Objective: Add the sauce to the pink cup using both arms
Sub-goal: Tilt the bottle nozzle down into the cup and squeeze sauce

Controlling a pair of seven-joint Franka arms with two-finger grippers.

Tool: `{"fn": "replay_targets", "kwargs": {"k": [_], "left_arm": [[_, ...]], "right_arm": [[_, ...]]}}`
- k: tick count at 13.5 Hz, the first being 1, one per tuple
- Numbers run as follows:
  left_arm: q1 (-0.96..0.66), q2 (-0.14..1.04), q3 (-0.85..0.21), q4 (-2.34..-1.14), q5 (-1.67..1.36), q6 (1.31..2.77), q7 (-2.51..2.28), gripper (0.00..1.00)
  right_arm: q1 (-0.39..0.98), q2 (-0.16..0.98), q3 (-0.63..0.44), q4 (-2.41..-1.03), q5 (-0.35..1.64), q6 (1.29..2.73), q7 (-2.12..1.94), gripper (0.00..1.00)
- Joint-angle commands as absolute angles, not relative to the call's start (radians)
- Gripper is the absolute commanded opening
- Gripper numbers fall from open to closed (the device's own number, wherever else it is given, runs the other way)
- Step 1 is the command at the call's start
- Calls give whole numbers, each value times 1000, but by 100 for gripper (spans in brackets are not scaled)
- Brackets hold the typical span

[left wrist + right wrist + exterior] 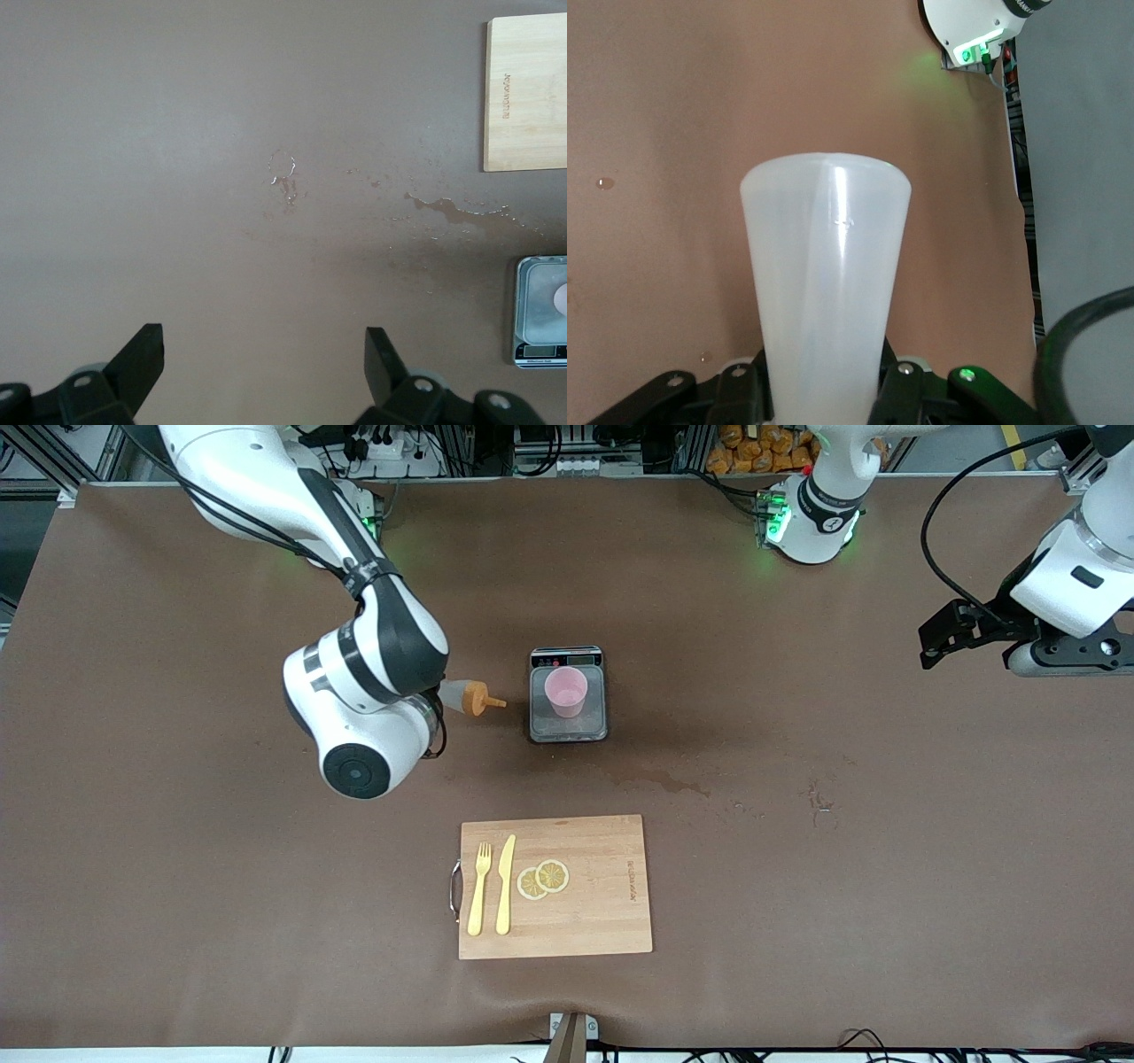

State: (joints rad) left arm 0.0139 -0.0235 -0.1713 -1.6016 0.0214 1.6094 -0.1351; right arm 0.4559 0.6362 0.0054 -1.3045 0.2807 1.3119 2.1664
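The sauce bottle (469, 697), whitish with an orange nozzle cap, is held lying sideways above the table, its nozzle pointing toward the pink cup (565, 691). The cup stands upright on the steel tray of a small scale (568, 728). The right arm's wrist (363, 717) hides its gripper in the front view. In the right wrist view the right gripper (824, 390) is shut on the bottle's translucent body (824, 266). The left gripper (937, 644) hangs open and empty over bare table at the left arm's end (264, 363). The scale (539, 312) shows at the edge of the left wrist view.
A wooden cutting board (602, 921) lies nearer the front camera than the scale, with a yellow fork (479, 890), a yellow knife (506, 886) and two lemon slices (543, 879) on it. Wet stains (664, 782) mark the brown cloth between the scale and the board.
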Motion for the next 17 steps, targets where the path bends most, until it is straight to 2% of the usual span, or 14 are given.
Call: {"fn": "replay_targets", "kwargs": {"k": [1,9,17], "left_arm": [[15,-41,-169,-1612,-3,1601,-117,100],[15,-40,-169,-1615,-3,1605,-124,100],[15,-38,-169,-1617,-3,1605,-124,100]], "right_arm": [[494,627,-2,-1308,235,1307,2204,39],[621,653,-2,-1310,83,1309,2305,39],[663,669,-2,-1310,-9,1296,2350,39]]}}
